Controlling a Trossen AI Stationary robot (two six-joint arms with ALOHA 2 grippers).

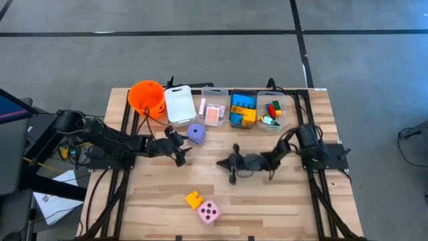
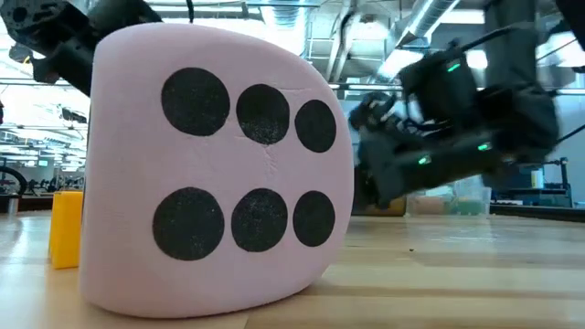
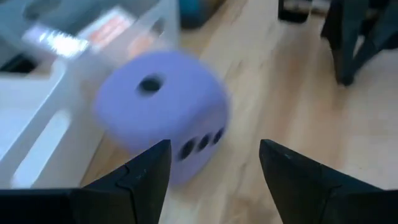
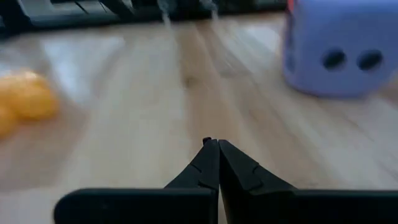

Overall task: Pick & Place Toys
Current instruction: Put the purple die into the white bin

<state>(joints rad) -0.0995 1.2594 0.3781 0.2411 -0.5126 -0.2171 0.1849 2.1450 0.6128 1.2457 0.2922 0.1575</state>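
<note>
two arms are seen low over the counter (image 1: 287,201). the left gripper (image 1: 182,155) has its jaws apart, the purple die (image 1: 196,132) lying just ahead of them, unheld. the right gripper (image 1: 233,173) has its jaws pressed together, empty. the pink die (image 1: 208,212) and a yellow brick (image 1: 194,199) lie well apart from both.

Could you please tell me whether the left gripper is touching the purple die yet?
Apart. In the high view the left gripper sits short of the purple die; its wrist view shows open fingers not around the die.
</note>
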